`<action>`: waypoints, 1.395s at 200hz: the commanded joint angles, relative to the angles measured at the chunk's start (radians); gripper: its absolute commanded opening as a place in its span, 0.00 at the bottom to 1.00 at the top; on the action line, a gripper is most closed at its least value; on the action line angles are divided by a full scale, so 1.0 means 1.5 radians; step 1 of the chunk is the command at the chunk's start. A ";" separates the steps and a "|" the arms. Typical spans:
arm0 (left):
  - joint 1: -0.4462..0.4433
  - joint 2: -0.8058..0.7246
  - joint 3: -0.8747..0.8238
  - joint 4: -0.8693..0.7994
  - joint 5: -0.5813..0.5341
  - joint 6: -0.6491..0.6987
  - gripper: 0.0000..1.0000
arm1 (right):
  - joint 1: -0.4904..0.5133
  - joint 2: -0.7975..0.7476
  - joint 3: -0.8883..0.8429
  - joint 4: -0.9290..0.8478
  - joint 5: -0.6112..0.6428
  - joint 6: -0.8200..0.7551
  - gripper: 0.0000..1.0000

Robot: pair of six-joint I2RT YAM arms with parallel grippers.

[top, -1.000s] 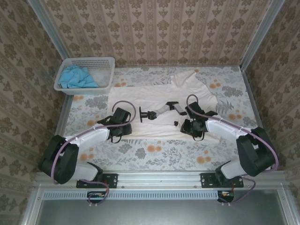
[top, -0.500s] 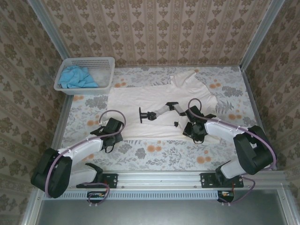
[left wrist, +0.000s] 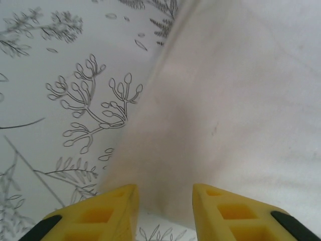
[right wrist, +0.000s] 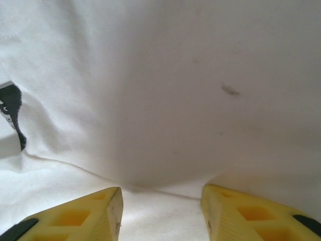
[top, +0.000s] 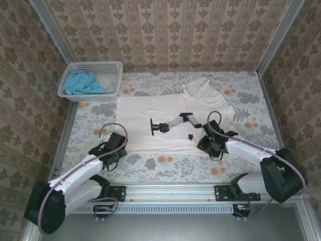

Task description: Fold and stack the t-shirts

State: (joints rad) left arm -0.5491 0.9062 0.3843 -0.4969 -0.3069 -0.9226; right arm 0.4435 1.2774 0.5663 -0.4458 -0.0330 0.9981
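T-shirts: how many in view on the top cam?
2. The cream-white t-shirt lies spread flat mid-table. The sky-blue t-shirt is bunched in the white basket at the far left. More could be hidden under it.

A white basket [top: 98,64] blocks the far-left corner. A jointed black-and-grey arm design is printed on the cream shirt [top: 145,108]. The table [top: 165,163] along the near edge lies open.

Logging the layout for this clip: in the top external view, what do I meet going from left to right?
sky-blue t-shirt in the basket → left gripper → printed middle of the cream t-shirt → right gripper
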 commanded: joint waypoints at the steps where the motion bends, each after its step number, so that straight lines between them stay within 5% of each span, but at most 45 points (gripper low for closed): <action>1: -0.009 -0.034 0.065 -0.055 -0.029 0.034 0.35 | 0.004 -0.035 -0.011 -0.102 0.003 0.004 0.52; 29: -0.037 -0.018 0.106 0.002 0.022 0.081 0.29 | 0.004 -0.086 -0.001 -0.083 0.000 -0.005 0.53; 82: -0.138 0.195 0.163 0.119 0.127 0.138 0.12 | 0.043 -0.034 0.019 -0.018 -0.039 -0.003 0.26; 144: -0.137 0.327 0.130 0.126 0.089 0.106 0.10 | 0.069 0.055 0.016 -0.010 -0.009 0.023 0.06; 187: -0.137 0.308 0.081 0.099 0.055 0.054 0.11 | 0.087 0.066 -0.017 -0.019 -0.027 0.049 0.01; 279: -0.142 0.119 0.018 0.006 0.027 -0.002 0.16 | 0.106 -0.086 -0.070 -0.089 -0.020 0.091 0.08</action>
State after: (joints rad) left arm -0.7654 1.1362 0.4206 -0.3374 -0.2108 -0.9016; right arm 0.5995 1.1759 0.4709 -0.4271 -0.0826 1.1103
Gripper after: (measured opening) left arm 0.131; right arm 0.071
